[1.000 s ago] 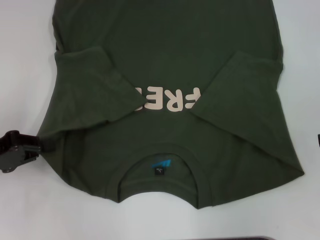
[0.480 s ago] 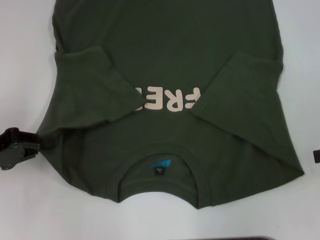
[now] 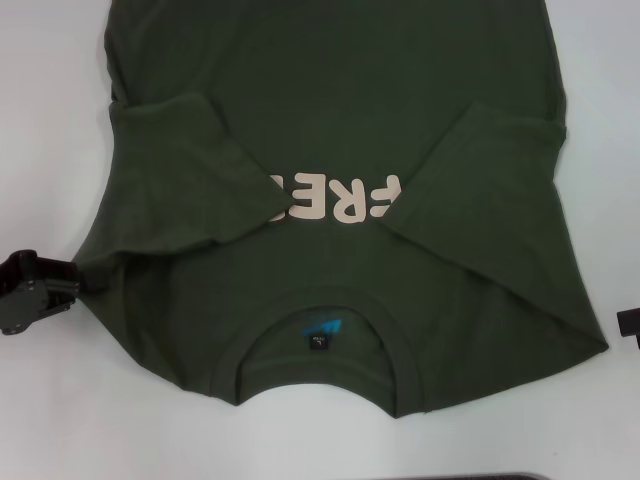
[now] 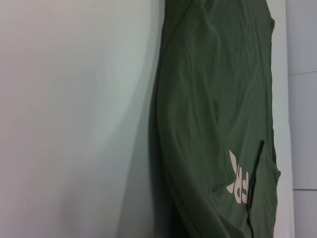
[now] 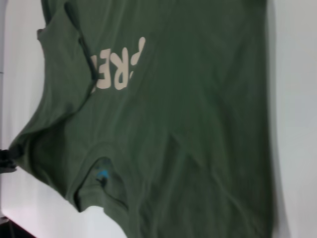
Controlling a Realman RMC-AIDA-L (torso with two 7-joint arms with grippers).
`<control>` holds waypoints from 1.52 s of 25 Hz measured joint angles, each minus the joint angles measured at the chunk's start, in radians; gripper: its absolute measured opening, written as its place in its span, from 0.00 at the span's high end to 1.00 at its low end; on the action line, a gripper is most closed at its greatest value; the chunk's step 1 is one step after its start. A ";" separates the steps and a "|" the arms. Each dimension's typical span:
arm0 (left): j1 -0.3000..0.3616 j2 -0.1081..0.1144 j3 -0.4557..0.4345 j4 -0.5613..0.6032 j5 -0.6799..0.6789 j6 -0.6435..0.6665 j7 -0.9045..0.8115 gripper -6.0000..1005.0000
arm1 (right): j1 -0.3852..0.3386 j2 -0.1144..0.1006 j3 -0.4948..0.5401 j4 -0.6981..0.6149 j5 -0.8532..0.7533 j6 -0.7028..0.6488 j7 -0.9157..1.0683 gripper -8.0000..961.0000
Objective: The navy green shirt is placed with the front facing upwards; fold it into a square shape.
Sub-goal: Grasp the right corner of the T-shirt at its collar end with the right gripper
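The navy green shirt (image 3: 340, 120) lies flat, front up, on the white table, with its ribbed collar (image 3: 395, 345) nearest me. Both short sleeves are folded inward and cover the ends of the cream lettering (image 3: 335, 198). A small dark neck label (image 3: 317, 343) shows inside the collar. My left gripper (image 3: 40, 290) sits at the shirt's left shoulder corner, against the cloth edge; it also shows as a dark shape (image 5: 6, 159) in the right wrist view. Only a sliver of my right gripper (image 3: 630, 322) shows, just off the right shoulder corner. The shirt (image 4: 213, 99) fills about the right half of the left wrist view, and the right wrist view shows the shirt (image 5: 188, 124) too.
White table (image 3: 60, 420) surrounds the shirt on the left, right and near sides. A dark strip (image 3: 470, 477) runs along the table's near edge. The shirt's hem runs out of the head view at the far side.
My left gripper has slid slightly left and up beside the shoulder corner. My right gripper has come further into view at the right edge. The shirt has not moved.
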 joint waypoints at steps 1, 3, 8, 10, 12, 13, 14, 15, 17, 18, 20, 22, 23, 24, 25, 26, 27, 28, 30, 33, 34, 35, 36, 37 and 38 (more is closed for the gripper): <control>0.000 0.000 0.000 0.000 0.000 0.000 0.000 0.93 | 0.000 0.000 -0.010 0.000 0.000 0.009 0.002 0.32; -0.002 0.000 -0.001 0.000 0.000 -0.001 0.000 0.93 | 0.000 0.002 -0.032 0.000 0.000 0.023 0.003 0.32; -0.002 0.000 -0.001 0.000 -0.001 -0.001 -0.005 0.93 | 0.003 0.013 -0.072 -0.001 0.000 0.043 -0.006 0.32; -0.002 0.000 -0.001 0.000 -0.002 -0.002 -0.007 0.93 | 0.004 0.014 -0.075 -0.001 0.000 0.047 -0.011 0.32; -0.002 0.000 -0.001 0.000 -0.002 -0.003 -0.008 0.93 | 0.006 0.014 -0.074 -0.001 0.000 0.049 -0.016 0.32; -0.002 0.000 -0.001 0.000 -0.003 -0.004 -0.009 0.93 | 0.006 0.014 -0.073 -0.002 0.000 0.050 -0.017 0.32; -0.002 0.000 -0.001 0.000 -0.004 -0.005 -0.009 0.93 | 0.007 0.015 -0.073 -0.002 0.000 0.050 -0.017 0.32; -0.002 0.000 -0.001 0.000 -0.004 -0.006 -0.010 0.93 | 0.007 0.016 -0.073 -0.002 0.000 0.051 -0.018 0.32; -0.003 0.000 -0.001 0.000 -0.004 -0.007 -0.011 0.93 | 0.009 0.018 -0.073 -0.002 0.000 0.053 -0.019 0.32; -0.004 0.000 -0.001 -0.002 -0.004 -0.011 -0.012 0.93 | 0.009 0.020 -0.074 -0.002 0.000 0.055 -0.020 0.32; -0.004 0.000 -0.001 -0.003 -0.003 -0.012 -0.012 0.93 | 0.009 0.023 -0.075 -0.002 0.000 0.060 -0.020 0.32; -0.004 0.000 -0.001 -0.003 -0.003 -0.013 -0.012 0.93 | 0.009 0.027 -0.076 -0.002 0.000 0.064 -0.020 0.32; -0.005 0.000 -0.001 -0.003 -0.003 -0.013 -0.012 0.93 | 0.009 0.027 -0.076 -0.002 0.000 0.065 -0.020 0.32; -0.005 0.001 -0.001 -0.003 -0.003 -0.013 -0.012 0.93 | 0.009 0.028 -0.076 -0.002 0.000 0.066 -0.020 0.32; -0.005 0.001 -0.001 -0.002 -0.003 -0.013 -0.012 0.93 | 0.009 0.029 -0.076 -0.001 0.000 0.067 -0.020 0.32; -0.006 0.001 -0.001 -0.002 -0.003 -0.013 -0.012 0.93 | 0.009 0.029 -0.076 -0.001 0.000 0.070 -0.019 0.32; -0.006 0.001 -0.001 -0.001 -0.004 -0.013 -0.012 0.93 | 0.009 0.030 -0.075 -0.001 0.000 0.073 -0.018 0.32; -0.006 0.001 -0.001 -0.001 -0.004 -0.013 -0.012 0.93 | 0.009 0.030 -0.075 0.000 0.000 0.075 -0.017 0.32; -0.007 0.001 -0.001 0.000 -0.005 -0.011 -0.008 0.93 | 0.009 0.031 -0.075 0.000 0.000 0.076 -0.016 0.32; -0.007 0.001 -0.001 0.000 -0.005 -0.011 -0.006 0.93 | 0.009 0.031 -0.072 0.000 0.000 0.076 -0.015 0.32; -0.007 0.002 -0.001 0.000 -0.005 -0.011 -0.006 0.93 | 0.009 0.031 -0.071 0.000 0.000 0.076 -0.014 0.32; -0.007 0.001 -0.001 0.000 -0.005 -0.011 -0.006 0.93 | 0.009 0.032 -0.069 0.000 0.000 0.076 -0.014 0.32; -0.007 0.001 -0.001 0.000 -0.005 -0.011 -0.006 0.93 | 0.009 0.032 -0.069 0.000 0.000 0.076 -0.013 0.32; -0.007 0.002 -0.001 0.000 -0.005 -0.011 -0.006 0.93 | 0.009 0.034 -0.069 0.000 0.000 0.077 -0.012 0.32; -0.007 0.002 -0.001 0.000 -0.005 -0.011 -0.006 0.93 | 0.009 0.035 -0.069 0.000 0.000 0.077 -0.012 0.32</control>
